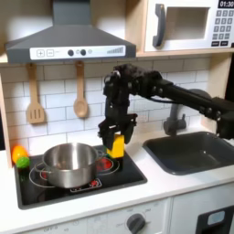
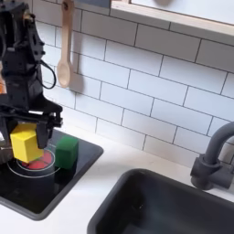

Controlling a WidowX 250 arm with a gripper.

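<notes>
The gripper [image 2: 26,137] hung over the right side of the stove [image 2: 50,196], its jaws closed on a yellow block [image 2: 25,144]. The block sat between the two fingers, held by its sides so that its lower half hung free beneath them; in the first exterior view the same block [image 1: 116,144] showed just above the stove's [image 1: 128,175] right-hand burners. It hovered a little above the surface.

In the second exterior view a green block [image 2: 65,151] stood on the stove just beside the yellow one, toward the second exterior view's right, close to the right finger but seemingly apart from it. A red burner ring [image 2: 35,164] lay under the yellow block.

On the stove's left burner in the first exterior view stood a steel pot [image 1: 69,163], close beside the gripper, but the arm had room to come down at the right. Small toys, one green and one orange [image 1: 19,157], lay at the stove's far left edge. On the tiled wall behind, a spatula [image 1: 35,99] and a wooden spoon [image 1: 80,96] hung, out of the way of the work surface. The sink [image 1: 192,151] and its tap [image 2: 212,157] lay to the first exterior view's right of the stove, and a microwave [image 1: 187,23] sat on a shelf above.
</notes>
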